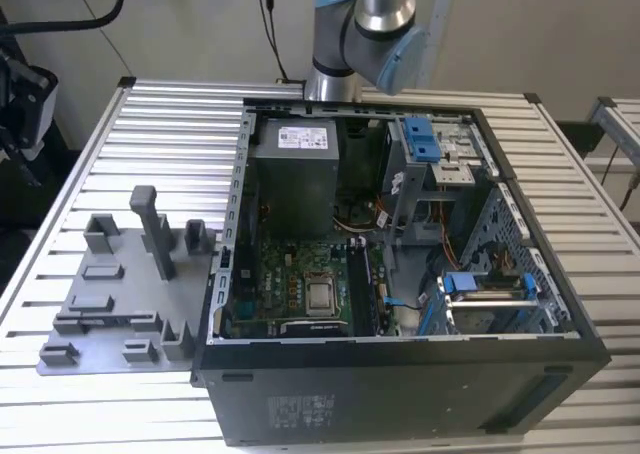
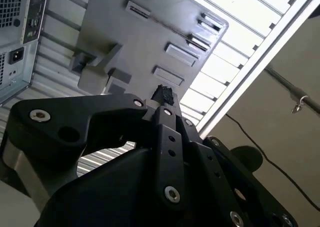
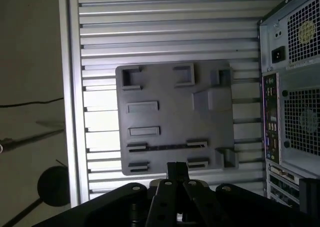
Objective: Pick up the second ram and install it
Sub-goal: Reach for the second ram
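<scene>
In the exterior view I am seeing the arm (image 1: 365,19) standing behind the open computer case (image 1: 400,374). The second ram (image 1: 364,279) seems to be sitting in two clips of the grey holder plate, though I cannot tell for sure. In the first wrist view the gripper (image 3: 177,168) is hovering over the grey holder plate (image 3: 170,122) on the desk (image 3: 165,32), left of the case. In the second wrist view its tips are pressing together.

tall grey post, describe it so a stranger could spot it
On the slatted metal table, a flat grey holder plate lies to the exterior view's left of the open computer case. The tall grey post stands on it, rising well above the squat blocks around it.
</scene>
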`<action>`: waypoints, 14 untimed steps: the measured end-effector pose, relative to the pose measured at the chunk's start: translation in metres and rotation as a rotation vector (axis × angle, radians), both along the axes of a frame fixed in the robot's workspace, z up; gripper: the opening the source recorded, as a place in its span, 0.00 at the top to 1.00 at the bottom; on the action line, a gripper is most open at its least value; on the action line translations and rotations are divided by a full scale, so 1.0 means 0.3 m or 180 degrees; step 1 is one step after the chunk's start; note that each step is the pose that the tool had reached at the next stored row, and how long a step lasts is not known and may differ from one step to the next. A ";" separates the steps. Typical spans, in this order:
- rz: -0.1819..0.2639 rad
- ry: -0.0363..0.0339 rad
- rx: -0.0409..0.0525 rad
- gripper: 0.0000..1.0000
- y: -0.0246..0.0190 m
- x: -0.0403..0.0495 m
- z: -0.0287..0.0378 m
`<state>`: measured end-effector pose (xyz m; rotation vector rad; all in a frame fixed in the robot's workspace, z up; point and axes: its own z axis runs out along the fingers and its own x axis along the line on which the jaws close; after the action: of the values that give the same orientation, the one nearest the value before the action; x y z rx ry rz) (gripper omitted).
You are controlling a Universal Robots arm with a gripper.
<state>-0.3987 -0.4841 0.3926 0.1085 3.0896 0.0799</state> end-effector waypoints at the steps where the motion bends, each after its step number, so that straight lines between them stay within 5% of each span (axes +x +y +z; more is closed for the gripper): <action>1: 0.0000 0.0000 0.0000 0.89 -0.002 0.000 0.000; 4: 0.0000 0.0000 0.0001 0.89 -0.008 0.000 0.000; 14: 0.0000 0.0000 0.0000 0.89 -0.065 0.000 0.000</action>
<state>-0.3987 -0.5035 0.3927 0.1085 3.0897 0.0800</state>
